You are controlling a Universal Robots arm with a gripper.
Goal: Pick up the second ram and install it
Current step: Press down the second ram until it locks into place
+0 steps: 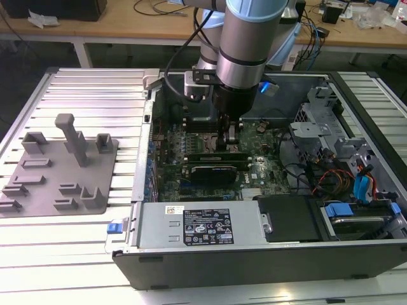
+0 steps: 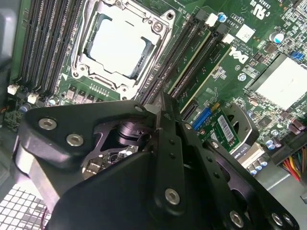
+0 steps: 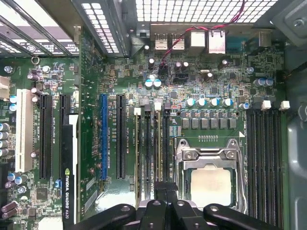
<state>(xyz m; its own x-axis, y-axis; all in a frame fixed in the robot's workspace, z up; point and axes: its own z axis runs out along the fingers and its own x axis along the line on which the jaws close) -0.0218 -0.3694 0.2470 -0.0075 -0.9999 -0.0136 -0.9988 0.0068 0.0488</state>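
Workbenches with cables back an open computer case (image 1: 254,254) on the slatted surface (image 1: 95,95), where the gripper (image 3: 165,194), clenched on the second ram (image 3: 159,143), holds it in one of the slots at 9 o'clock of the CPU socket (image 3: 211,177); a tilted stick could jam or miss its slot.

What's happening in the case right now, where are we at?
The arm has reached down into the open computer case, with its tool low over the memory slots beside the CPU socket. In the first wrist view, two memory sticks stand in those slots. The one running up to the tool looks like the second ram, though whether it is fully seated is hard to tell. The grey parts tray sits outside the case.
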